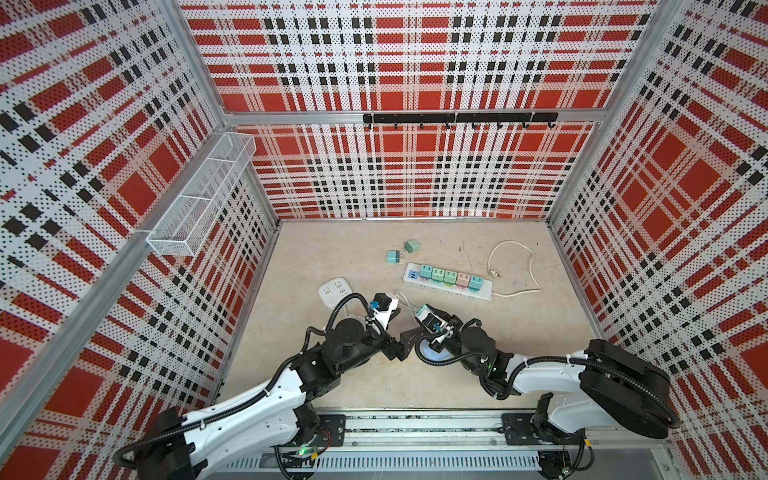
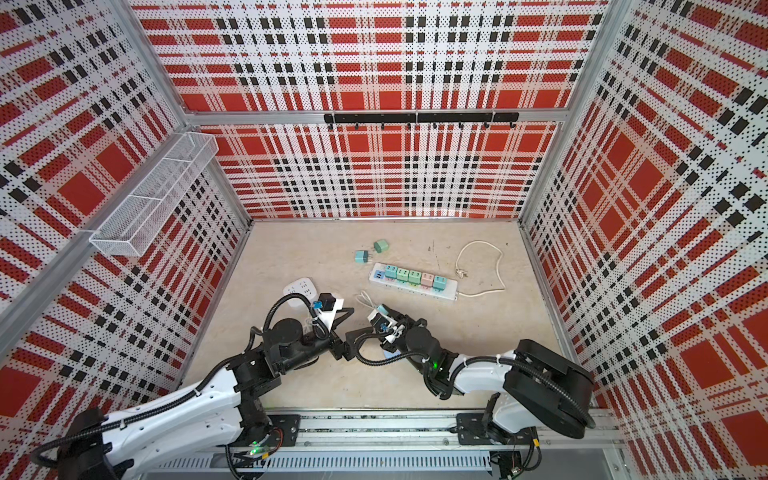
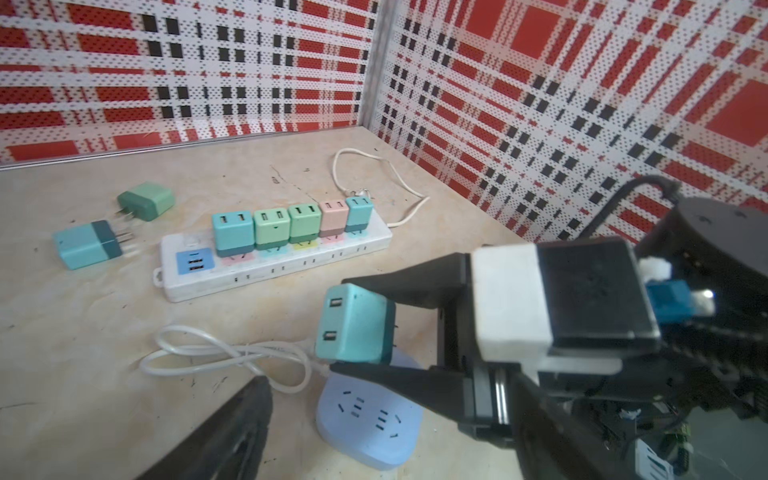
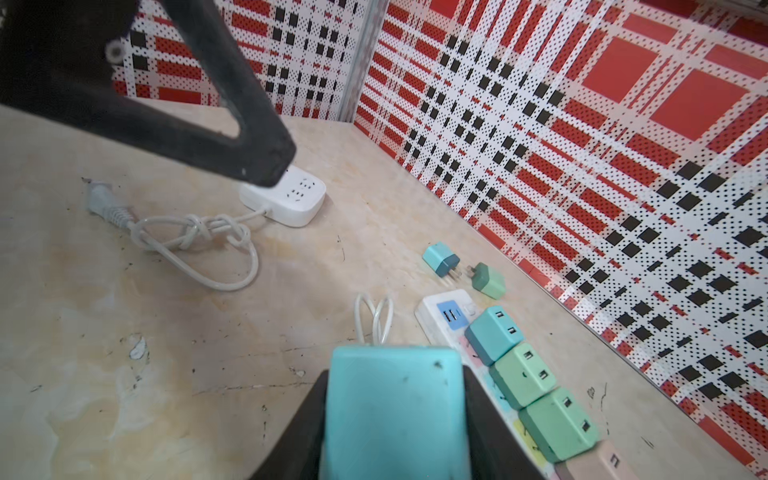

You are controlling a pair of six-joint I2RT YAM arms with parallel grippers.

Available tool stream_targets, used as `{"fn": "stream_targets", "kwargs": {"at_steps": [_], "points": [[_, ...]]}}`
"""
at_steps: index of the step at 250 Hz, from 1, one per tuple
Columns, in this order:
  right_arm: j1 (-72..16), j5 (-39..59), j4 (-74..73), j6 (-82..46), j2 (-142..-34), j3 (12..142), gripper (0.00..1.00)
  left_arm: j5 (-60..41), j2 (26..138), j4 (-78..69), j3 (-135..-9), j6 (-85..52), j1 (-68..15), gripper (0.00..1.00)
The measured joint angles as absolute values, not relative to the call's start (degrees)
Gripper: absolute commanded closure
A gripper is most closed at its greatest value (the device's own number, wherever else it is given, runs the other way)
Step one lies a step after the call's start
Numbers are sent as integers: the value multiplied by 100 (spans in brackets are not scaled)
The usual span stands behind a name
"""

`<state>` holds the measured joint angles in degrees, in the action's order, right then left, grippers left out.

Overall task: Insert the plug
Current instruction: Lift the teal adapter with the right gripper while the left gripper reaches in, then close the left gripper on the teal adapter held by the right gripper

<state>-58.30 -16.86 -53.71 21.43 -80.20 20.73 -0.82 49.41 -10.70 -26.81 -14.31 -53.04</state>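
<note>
A teal plug [image 3: 353, 328] [image 4: 395, 415] with two USB ports is clamped between the black fingers of my right gripper [image 3: 338, 326] [image 1: 422, 311], above the table. Its prongs are hidden. Below it lies a small pale socket block [image 3: 370, 424]. My left gripper [image 1: 395, 312] is just left of the right one, open and empty. One of its fingers [image 3: 232, 432] shows near a white cord coil [image 3: 228, 357]. The long white power strip [image 1: 446, 282] [image 4: 457, 324] lies behind, with several coloured plugs seated in it.
Two loose plugs, one teal [image 1: 392, 256] and one green [image 1: 411, 246], lie behind the strip's left end. A second white socket block [image 1: 334, 289] [image 4: 286, 199] sits to the left with a knotted cord. The strip's cable [image 1: 515, 270] loops at the right. Plaid walls surround the table.
</note>
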Motion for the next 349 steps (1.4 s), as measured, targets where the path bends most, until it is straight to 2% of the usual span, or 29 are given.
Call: {"fn": "stream_targets", "kwargs": {"at_steps": [101,163,201,349], "points": [[-5946,-958,-5603,1896,-7756,1898,84,-495,5269,-1063,-2770,-1369,-5308,10],[-5999,-899,-5627,1861,-7537,1761,84,-937,5245,-1068,-2735,-1752,-4508,11],[-6012,-816,-5535,1872,-7443,1782,83,-1323,5247,-1068,-2727,-1826,-4429,12],[-6195,-768,-5247,2357,-7354,1990,86,-2016,5395,-1068,-2729,-1973,-4427,27]]}}
